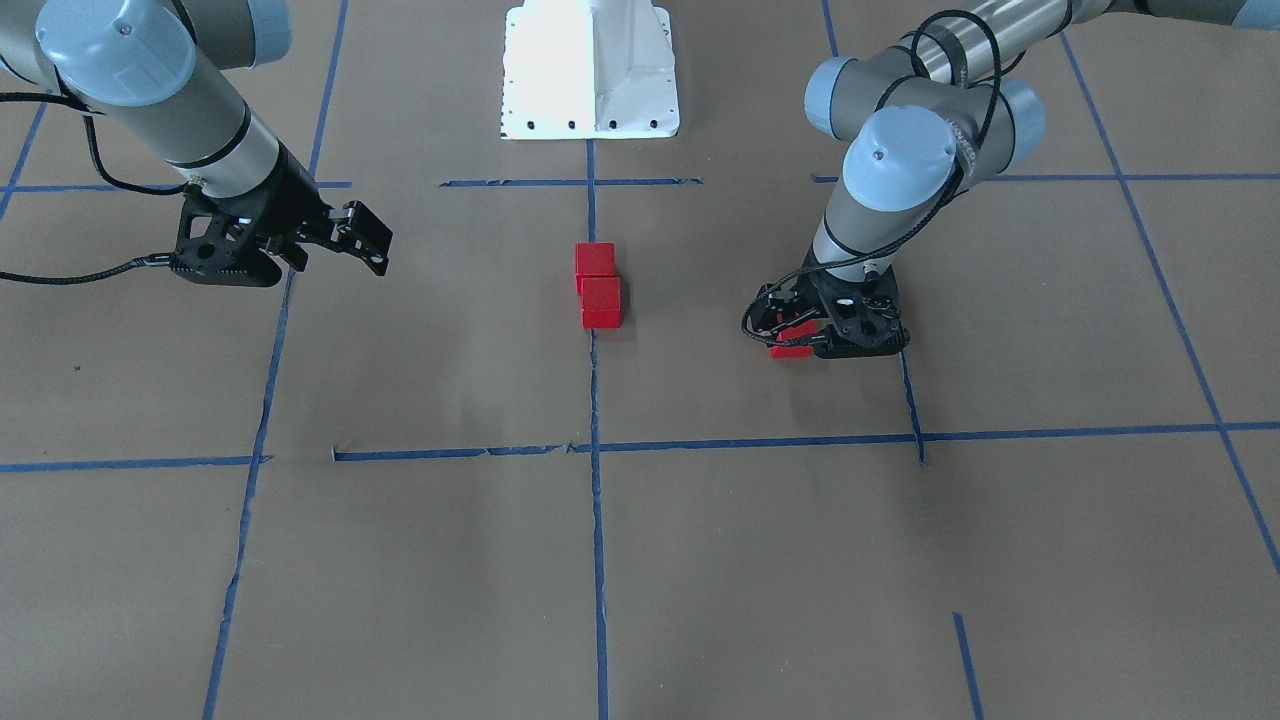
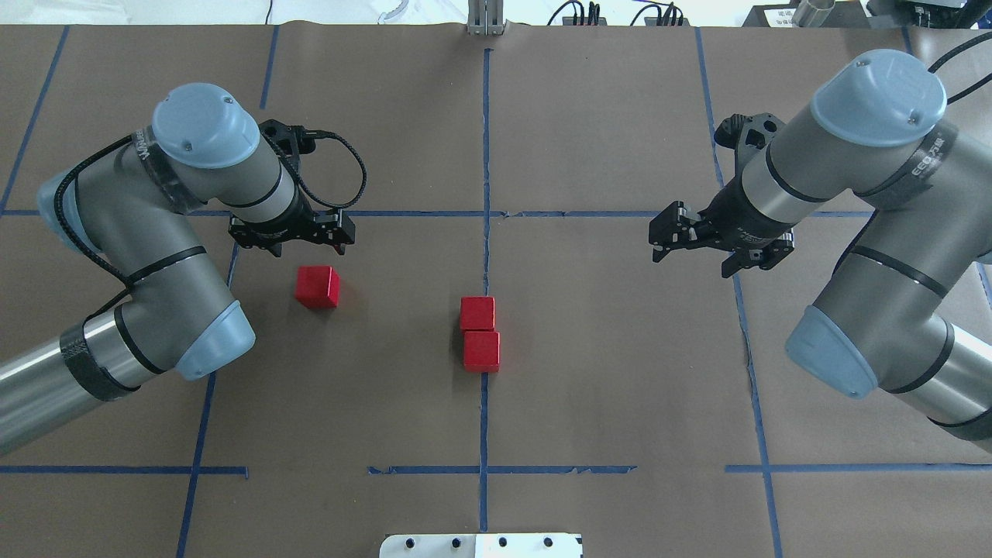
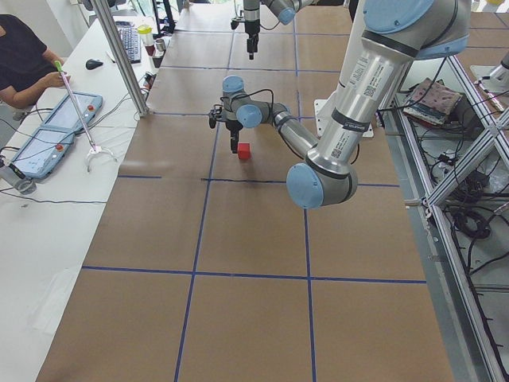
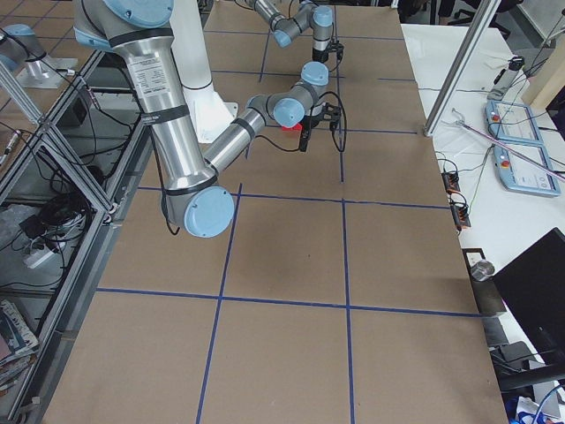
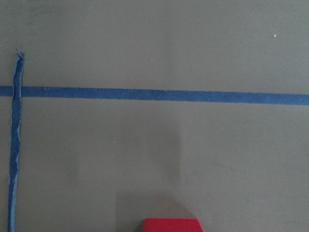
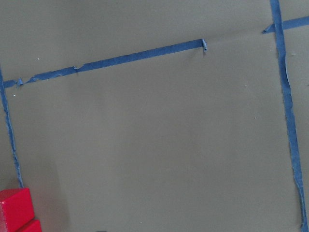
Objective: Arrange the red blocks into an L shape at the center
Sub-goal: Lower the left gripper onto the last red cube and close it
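Jaws of the left gripper (image 2: pixel 293 242) stood spread wide, wider than a block, and held nothing. Jaws of the right gripper (image 2: pixel 657 239) were open too, with a clear gap, and they touched nothing.

All three red blocks were small bright cubes with plain dull faces, much smaller than the grippers. Two red blocks (image 2: pixel 477 313) sat at the center (image 2: pixel 515 310), right on the long blue tape line (image 2: pixel 485 155). They touched each other, one farther from the robot and one nearer. The nearer one (image 2: pixel 481 350) sat a tiny bit to the right. The third block (image 2: pixel 318 287) lay on the brown paper (image 2: pixel 387 403) well to the left of the pair, just by the left gripper.

From overhead the third block showed whole, on the near side of the left gripper and not in its grip. From the front the black fingers (image 1: pixel 840 340) hid part of the same block (image 1: pixel 792 349), so it looked tucked in among them. The left wrist camera saw only the top edge of that block (image 5: pixel 171 225) at the bottom of its picture, plus two blue lines and no fingers. The right wrist camera saw the pair (image 6: pixel 14 209) in its lower left corner. The left gripper hung a short way over the table.
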Robot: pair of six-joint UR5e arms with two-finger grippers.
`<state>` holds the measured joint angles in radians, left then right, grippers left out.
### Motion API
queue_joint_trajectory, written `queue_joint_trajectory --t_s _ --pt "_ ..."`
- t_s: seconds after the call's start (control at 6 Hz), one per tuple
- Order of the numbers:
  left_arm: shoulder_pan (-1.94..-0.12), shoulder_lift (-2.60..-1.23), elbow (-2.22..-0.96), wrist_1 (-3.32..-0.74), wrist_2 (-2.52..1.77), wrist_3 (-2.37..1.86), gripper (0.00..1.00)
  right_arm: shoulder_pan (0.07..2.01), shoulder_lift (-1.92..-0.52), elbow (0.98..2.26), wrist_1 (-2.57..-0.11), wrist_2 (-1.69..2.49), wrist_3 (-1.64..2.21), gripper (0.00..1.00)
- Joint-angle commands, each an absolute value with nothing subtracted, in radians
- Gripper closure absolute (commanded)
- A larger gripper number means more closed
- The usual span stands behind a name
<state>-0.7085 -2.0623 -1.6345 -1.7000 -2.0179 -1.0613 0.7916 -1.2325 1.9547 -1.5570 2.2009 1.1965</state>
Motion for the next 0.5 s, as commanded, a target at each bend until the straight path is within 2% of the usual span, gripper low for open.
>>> queue_joint_trajectory --t_s 0.0,0.33 --pt "-0.689 -2.062 -1.623 -1.709 -2.019 -1.06 0.03 0.792 -1.232 1.954 -1.557 2.201 1.197 0.0" --pt "-0.669 -2.065 -1.617 -1.707 -2.02 -1.065 0.03 0.792 -1.233 1.954 -1.557 2.201 1.197 0.0"
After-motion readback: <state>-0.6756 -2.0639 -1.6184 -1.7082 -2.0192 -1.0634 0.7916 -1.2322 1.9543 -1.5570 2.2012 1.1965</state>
